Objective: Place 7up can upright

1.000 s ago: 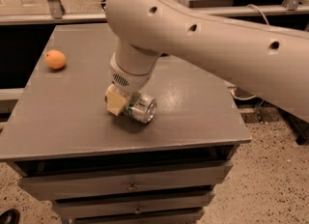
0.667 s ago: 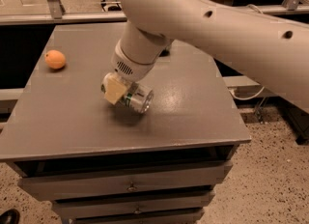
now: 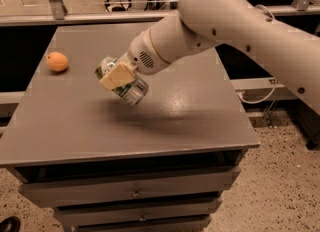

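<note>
The 7up can [image 3: 126, 87] is pale silver-white with green lettering. It is tilted, held in the air above the grey table [image 3: 200, 121], left of the middle. My gripper [image 3: 118, 77] is shut on the can; one cream finger pad [image 3: 116, 76] lies across its side. The big white arm reaches in from the upper right. The can's shadow falls on the tabletop below it.
An orange [image 3: 57, 61] sits near the table's left edge. The table has drawers [image 3: 135, 192] below its front edge. A metal rail [image 3: 75, 18] runs behind the table, and a cable [image 3: 260, 98] hangs at the right.
The gripper has lifted the can off the tabletop and carried it up and to the left; the can has turned from lying on its side to a tilt.
</note>
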Tool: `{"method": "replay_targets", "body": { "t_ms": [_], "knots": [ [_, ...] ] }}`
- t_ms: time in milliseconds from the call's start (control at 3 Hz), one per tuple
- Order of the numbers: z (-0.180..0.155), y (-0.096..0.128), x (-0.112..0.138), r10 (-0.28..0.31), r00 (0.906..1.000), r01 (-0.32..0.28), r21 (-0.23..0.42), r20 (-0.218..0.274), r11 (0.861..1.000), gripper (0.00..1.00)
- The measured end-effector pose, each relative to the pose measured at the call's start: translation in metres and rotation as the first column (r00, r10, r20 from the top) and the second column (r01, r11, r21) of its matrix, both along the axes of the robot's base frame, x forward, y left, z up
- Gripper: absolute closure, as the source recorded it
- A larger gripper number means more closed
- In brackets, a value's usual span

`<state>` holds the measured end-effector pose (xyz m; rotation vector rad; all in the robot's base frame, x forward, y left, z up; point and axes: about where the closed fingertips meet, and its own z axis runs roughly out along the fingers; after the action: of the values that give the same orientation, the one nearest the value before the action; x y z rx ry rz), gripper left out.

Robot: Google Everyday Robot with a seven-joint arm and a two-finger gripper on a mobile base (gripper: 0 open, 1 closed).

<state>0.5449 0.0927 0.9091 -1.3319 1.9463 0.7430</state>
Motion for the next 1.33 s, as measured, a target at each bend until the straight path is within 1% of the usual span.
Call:
{"method": "replay_targets", "body": {
  "t_ms": [333, 667, 1000, 1333],
  "knots": [
    [0.022, -0.002, -0.006, 0.078, 0.9924, -0.099, 0.239, 0.095, 0.966, 1.0],
    [0.029, -0.01, -0.013, 0.135, 0.9663, -0.199, 0.305, 0.219, 0.931, 1.0],
    [0.023, -0.028, -0.017, 0.153, 0.9176, -0.29, 0.356, 0.367, 0.888, 1.0],
    [0.011, -0.043, -0.016, 0.135, 0.9031, -0.312, 0.406, 0.408, 0.859, 1.0]
  ]
}}
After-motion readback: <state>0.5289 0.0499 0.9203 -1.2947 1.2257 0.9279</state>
